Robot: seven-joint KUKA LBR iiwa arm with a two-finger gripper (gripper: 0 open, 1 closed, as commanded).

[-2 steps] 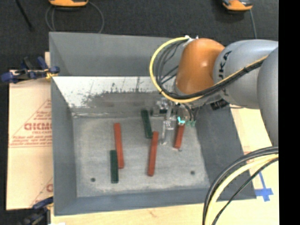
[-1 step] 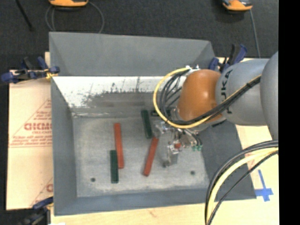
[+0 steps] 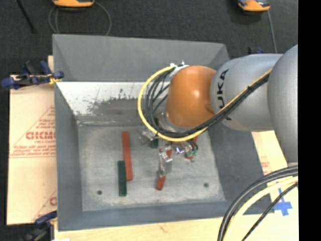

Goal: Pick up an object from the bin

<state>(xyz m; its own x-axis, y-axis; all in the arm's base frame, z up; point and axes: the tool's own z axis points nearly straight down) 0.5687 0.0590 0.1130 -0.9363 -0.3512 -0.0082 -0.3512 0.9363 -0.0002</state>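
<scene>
Over a small red piece (image 3: 160, 184), the half-hidden gripper (image 3: 163, 159) shows no readable opening.

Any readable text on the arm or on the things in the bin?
"KUKA": on the arm, beside its orange cover.
No lettering to be seen on the red stick, the green stick or the small red piece.

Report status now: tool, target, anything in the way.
Tool down mid-bin, tip beside small red piece. Well aside at view's left: red stick, green stick.
</scene>
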